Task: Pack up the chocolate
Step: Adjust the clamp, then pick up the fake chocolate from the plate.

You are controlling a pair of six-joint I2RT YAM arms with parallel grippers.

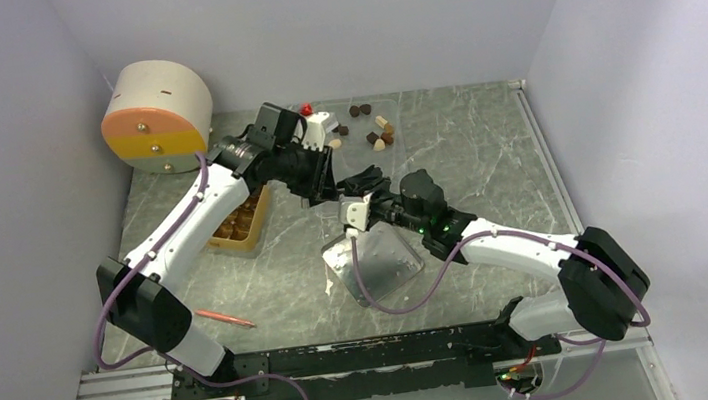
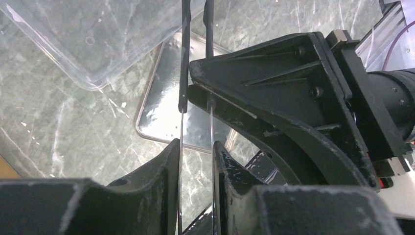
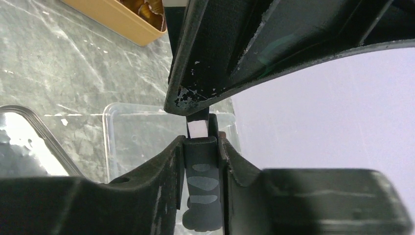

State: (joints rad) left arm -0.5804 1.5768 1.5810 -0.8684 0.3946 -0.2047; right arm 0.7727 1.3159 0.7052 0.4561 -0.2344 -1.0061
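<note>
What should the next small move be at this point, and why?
Probably draw the right gripper back from the left gripper. Their fingertips crowd together in mid-air near the clear container, with something thin I cannot identify between them, while loose chocolate lies at the far side and the tan box sits partly under the left arm.

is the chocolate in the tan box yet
Not all: a cluster of chocolate sits at the far side, apart from the tan box.

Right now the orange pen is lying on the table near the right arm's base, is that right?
Not quite. The pen is lying on the table near the left arm's base, not the right arm's. The top view shows it.
</note>
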